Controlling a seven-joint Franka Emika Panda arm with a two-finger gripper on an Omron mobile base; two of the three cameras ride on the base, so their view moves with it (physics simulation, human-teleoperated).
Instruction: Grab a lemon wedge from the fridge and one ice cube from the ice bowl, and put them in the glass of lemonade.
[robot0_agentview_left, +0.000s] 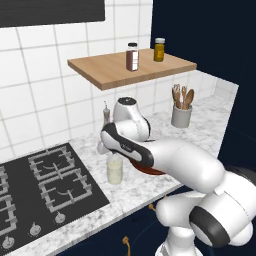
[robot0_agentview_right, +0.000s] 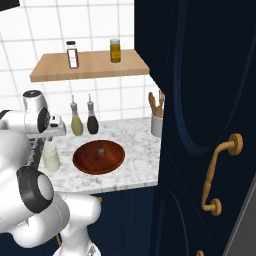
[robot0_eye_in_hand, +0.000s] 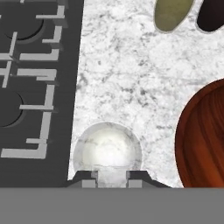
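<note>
The stove (robot0_agentview_left: 45, 185) lies left of the glass of lemonade (robot0_agentview_left: 115, 170), on the same stone counter (robot0_agentview_left: 145, 187). The glass stands just beside the stove's edge. From above, the glass (robot0_eye_in_hand: 107, 148) looks pale and round.

The gripper (robot0_eye_in_hand: 111, 177) hangs right over the glass. Its two dark tips sit at the near rim of the glass. They hold an ice cube, though little of them shows.

Right of the glass is the ice bowl (robot0_agentview_right: 98, 156), just beside it. One small grey ice cube (robot0_agentview_right: 101, 151) sits inside the bowl. Behind the bowl stand two thin bottles (robot0_agentview_right: 77, 123), one yellow-green and one dark. Farther right of the glass is a grey pot of wooden spoons (robot0_agentview_right: 156, 120), then a dark blue cabinet door (robot0_agentview_right: 200, 100) with a gold handle.

I think the job is partly along. The hand is at the glass, maybe dropping something in. I see no lemon wedge in the glass for sure. The ice cube in the bowl can stay there.
</note>
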